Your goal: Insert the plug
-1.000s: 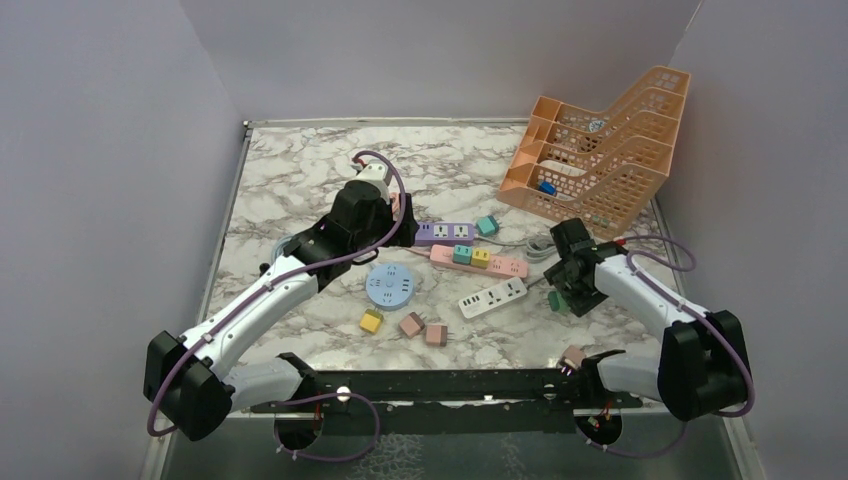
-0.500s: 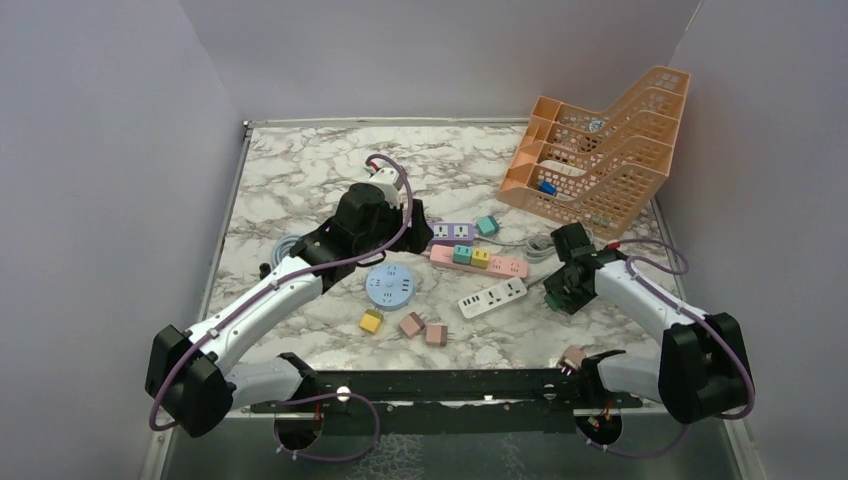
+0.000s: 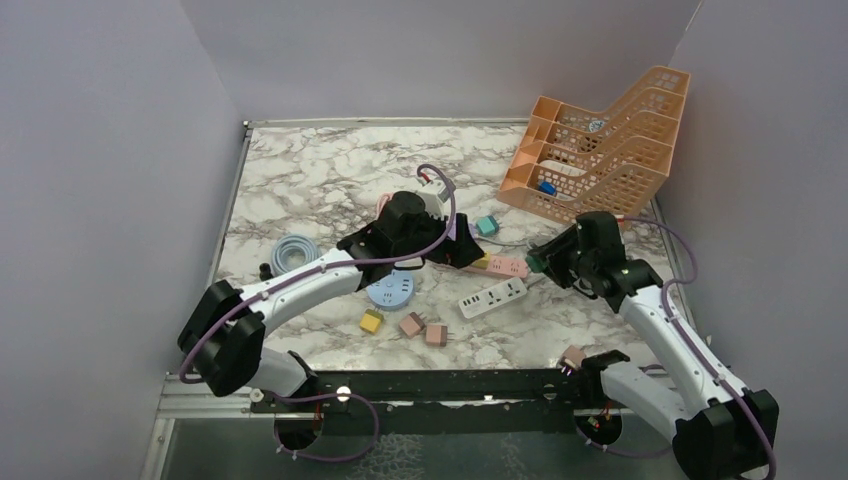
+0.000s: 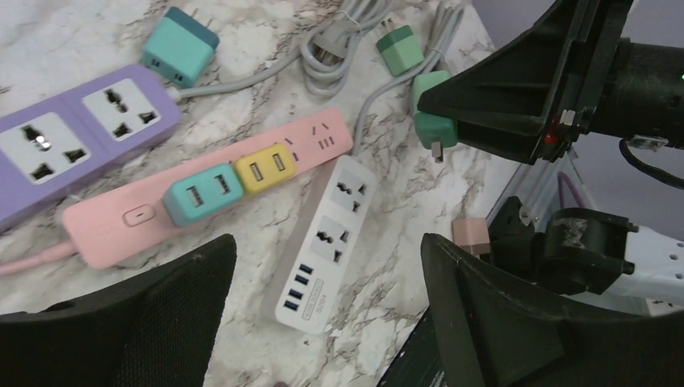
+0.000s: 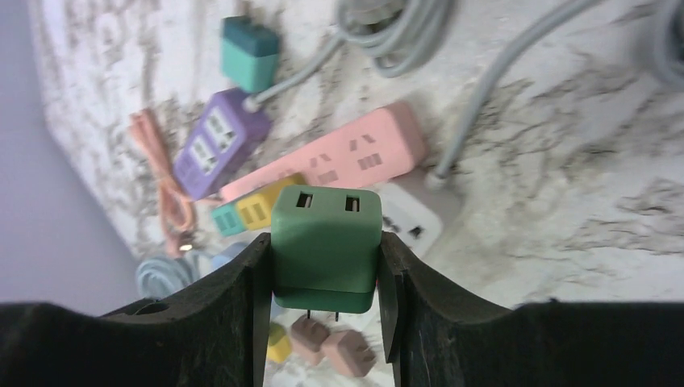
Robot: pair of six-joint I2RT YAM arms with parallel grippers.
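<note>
Lavender walls (image 3: 440, 50) enclose our marble table (image 3: 300, 170). Beside the pink power strip (image 4: 314, 145) our right gripper (image 5: 325, 262) clamps the green plug (image 5: 325, 230); above it our left gripper (image 4: 323, 250) gapes empty.

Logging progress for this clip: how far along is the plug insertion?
Done: the green plug adapter is off the table, clamped in the right gripper with its prongs bare. In hand: it hangs near the pink power strip, which already carries a teal adapter and a yellow adapter. The left gripper is open above the strips. Left: line the prongs up with a socket and push in.
</note>
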